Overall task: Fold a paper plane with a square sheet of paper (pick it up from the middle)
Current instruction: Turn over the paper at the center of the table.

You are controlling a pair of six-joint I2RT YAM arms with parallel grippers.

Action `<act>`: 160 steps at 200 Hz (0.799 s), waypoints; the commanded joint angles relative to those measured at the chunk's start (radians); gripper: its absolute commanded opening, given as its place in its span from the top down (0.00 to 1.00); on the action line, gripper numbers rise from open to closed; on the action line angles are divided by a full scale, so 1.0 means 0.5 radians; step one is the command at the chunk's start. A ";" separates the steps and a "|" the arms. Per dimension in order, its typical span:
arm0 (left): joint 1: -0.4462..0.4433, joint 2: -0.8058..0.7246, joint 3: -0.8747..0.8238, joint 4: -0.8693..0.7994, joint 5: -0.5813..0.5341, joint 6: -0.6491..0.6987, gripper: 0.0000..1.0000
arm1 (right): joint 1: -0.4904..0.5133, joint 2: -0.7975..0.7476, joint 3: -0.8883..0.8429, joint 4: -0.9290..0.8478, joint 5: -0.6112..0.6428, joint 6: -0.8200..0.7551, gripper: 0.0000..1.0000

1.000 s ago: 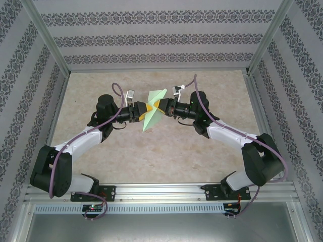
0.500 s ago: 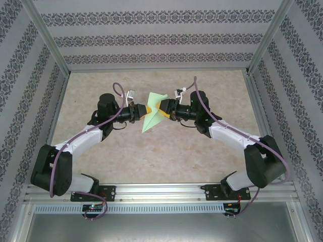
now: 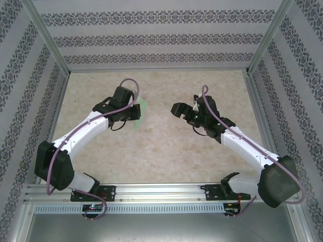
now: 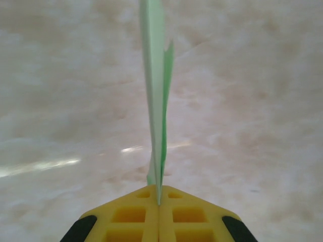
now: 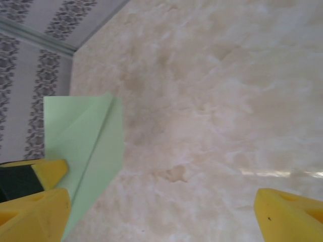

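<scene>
Marbled beige table (image 3: 161, 151) lies between patterned walls (image 3: 151, 35). Left gripper (image 3: 134, 112), left of the table's centre, has its jaws pressed together on the folded green sheet of paper (image 3: 140, 114), which sticks out edge-on from its fingertips. Right gripper (image 3: 177, 108), right of centre, has its jaws wide apart, gripping nothing.

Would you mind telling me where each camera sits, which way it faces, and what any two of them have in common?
Top external: above and behind the arm bases, looking down on the table; both arms show, left pincer shut on the green paper, right pincer open.
Left wrist: on the left arm, looking along its shut fingers at the table; paper edge-on.
Right wrist: on the right arm, facing the table between its spread fingers; paper flat-on at left.
Shared: all three see the paper.
</scene>
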 commanded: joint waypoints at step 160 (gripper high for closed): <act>-0.010 0.756 0.479 0.062 0.303 0.072 0.42 | 0.079 0.080 0.081 -0.471 0.483 -0.138 0.18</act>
